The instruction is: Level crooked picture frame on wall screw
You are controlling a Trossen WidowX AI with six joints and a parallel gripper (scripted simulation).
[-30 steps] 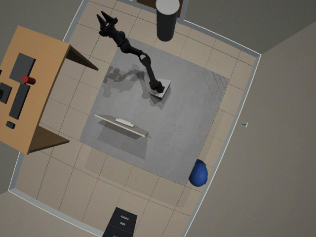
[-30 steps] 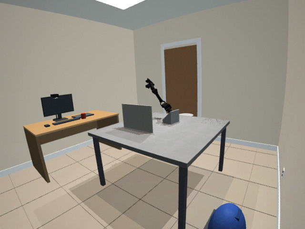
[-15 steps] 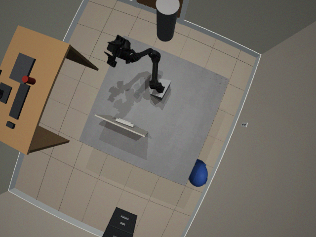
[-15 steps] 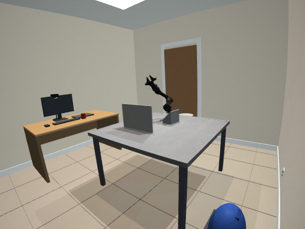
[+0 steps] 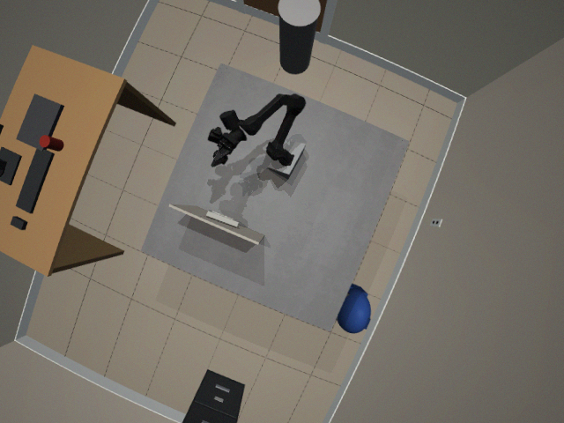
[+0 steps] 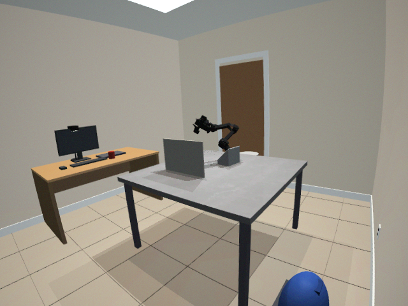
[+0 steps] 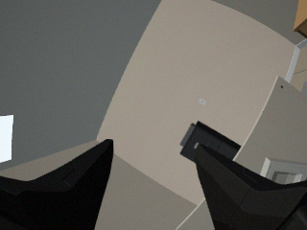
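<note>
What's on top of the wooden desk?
A red mug, keyboard, mouse, flat dark slab and monitor. Whatever the monitor's base covers can't be seen.
</note>
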